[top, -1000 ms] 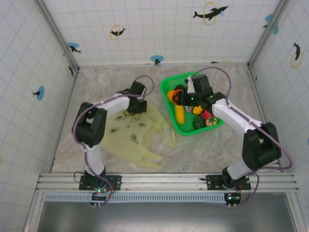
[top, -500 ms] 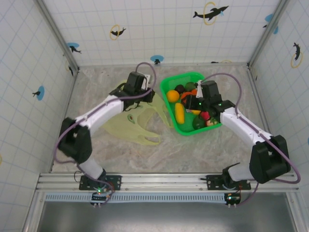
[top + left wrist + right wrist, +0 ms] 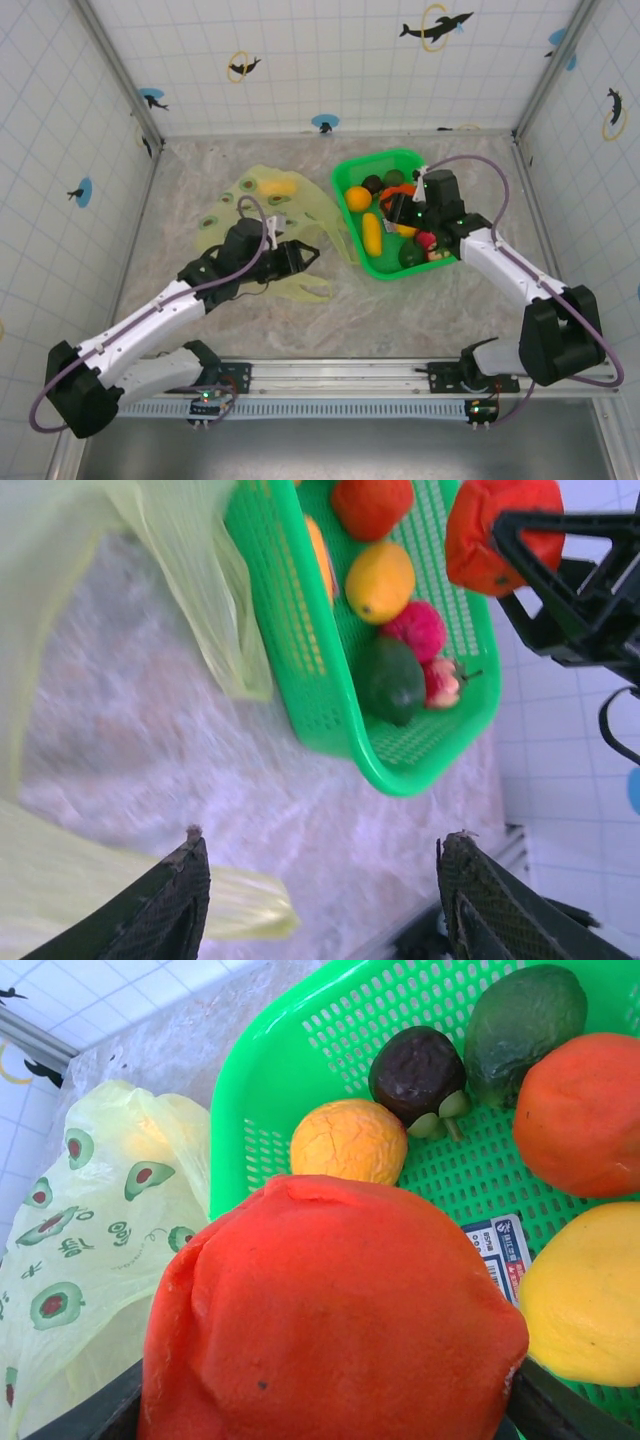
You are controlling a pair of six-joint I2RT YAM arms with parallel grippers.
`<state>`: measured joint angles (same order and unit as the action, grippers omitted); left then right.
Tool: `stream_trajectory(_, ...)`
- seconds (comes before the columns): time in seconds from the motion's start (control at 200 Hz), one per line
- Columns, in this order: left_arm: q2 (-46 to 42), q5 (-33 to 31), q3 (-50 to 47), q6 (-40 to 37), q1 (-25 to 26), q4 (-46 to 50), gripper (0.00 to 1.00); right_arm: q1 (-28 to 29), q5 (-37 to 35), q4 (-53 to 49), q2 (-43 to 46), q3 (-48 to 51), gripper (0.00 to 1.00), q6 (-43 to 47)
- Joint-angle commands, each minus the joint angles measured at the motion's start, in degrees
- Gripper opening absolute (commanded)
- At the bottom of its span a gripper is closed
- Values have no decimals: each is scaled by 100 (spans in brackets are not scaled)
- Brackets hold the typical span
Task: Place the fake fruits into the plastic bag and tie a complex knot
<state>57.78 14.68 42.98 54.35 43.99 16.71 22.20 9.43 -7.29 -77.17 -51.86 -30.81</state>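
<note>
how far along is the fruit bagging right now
Early. One yellow fruit seems to lie in the plastic bag. The right gripper holds a red fruit over the green basket, where several more lie; the left gripper is open. Handle strips untied.

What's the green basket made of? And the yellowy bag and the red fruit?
The basket looks like stiff glossy plastic, moulded with tiny holes. The bag seems thin plastic film, see-through and crinkly. The red fruit looks matte, maybe rubbery plastic, dimpled.
</note>
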Motion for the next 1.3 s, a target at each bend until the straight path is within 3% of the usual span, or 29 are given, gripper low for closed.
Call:
stream_trajectory(0.0,113,-191,29,883,500,263,64,57,-51,335,123,105,51,-147)
stream_trajectory(0.115,388,-217,123,472,861,425,67,48,-115,325,131,105,51,-114)
stream_trajectory(0.285,751,-1489,597,-451,1875,1358,69,43,-161,363,215,174,51,-75)
stream_trajectory(0.605,1519,-3005,131,-2022,3070,461,70,22,-196,581,538,468,52,-57)
stream_trajectory(0.721,1738,-3284,-75,-2579,3128,-54,70,-47,-181,578,638,475,52,-49)
stream_trajectory(0.921,1913,-4161,-133,-2969,3207,-83,66,-101,-44,650,797,588,51,-46)
stream_trajectory(1.296,1992,-4523,-320,-3091,3265,-264,65,-110,156,936,698,685,51,-195)
